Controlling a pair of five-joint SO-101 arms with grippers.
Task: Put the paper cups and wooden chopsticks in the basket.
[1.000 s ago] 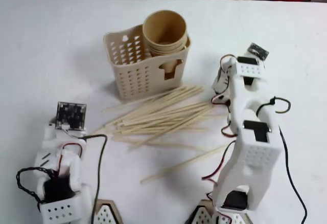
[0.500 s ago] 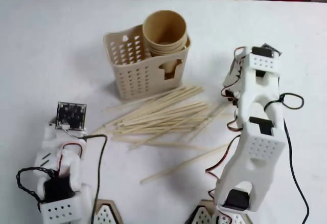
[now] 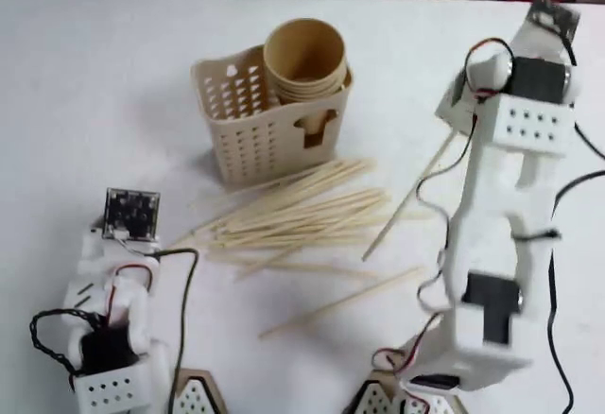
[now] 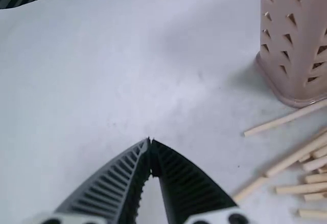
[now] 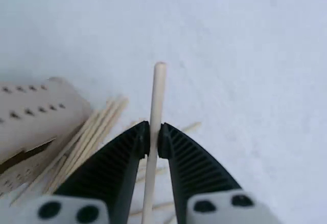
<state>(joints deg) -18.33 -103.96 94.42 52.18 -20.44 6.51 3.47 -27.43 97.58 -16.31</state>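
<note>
While my right pincer (image 5: 153, 132) pinches one chopstick (image 5: 159, 88), its length slanting down from the jaws, the basket (image 3: 241, 135) sits to the pincer's left, nearer this arm.

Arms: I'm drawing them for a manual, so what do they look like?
The left arm and right arm have white shells with dotted vent holes, black motor blocks and loose red and black cables. The left hand and right hand have black, ribbed, tapering fingers on white bases.
</note>
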